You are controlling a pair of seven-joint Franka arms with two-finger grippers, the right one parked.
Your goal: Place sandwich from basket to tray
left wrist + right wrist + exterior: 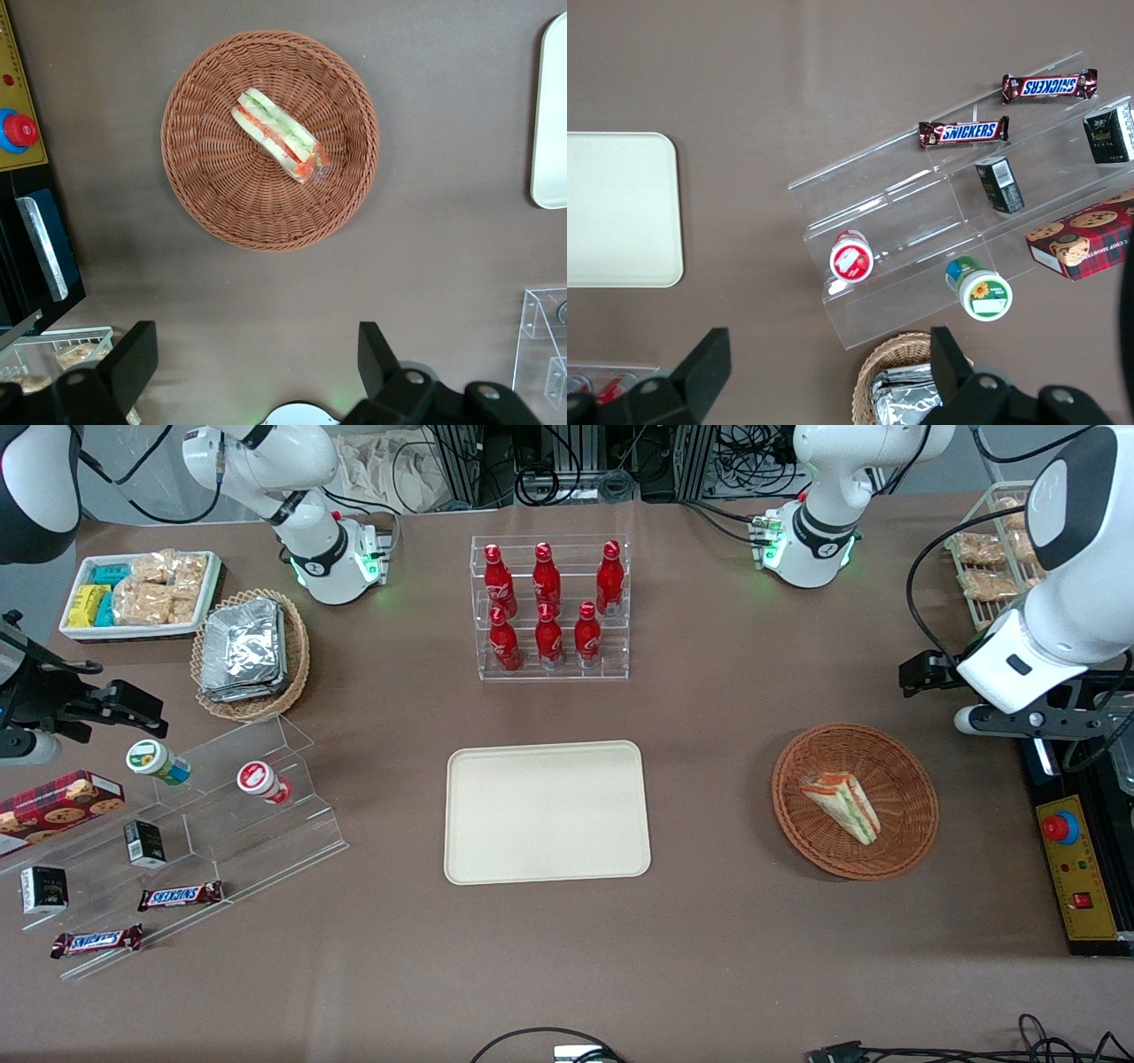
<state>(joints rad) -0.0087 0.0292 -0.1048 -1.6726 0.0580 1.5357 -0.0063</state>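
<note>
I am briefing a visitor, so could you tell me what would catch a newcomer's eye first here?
Probably the red bottles in their clear rack, farther from the front camera than the bare tray. Next, the sandwich lying in the basket, with the open hand held above the table beside the basket.

The flat cream-beige rectangular tray (551, 115) was cut off by the left wrist view's edge. The left arm's gripper (257, 363), fingers spread, showed only partly there.
</note>
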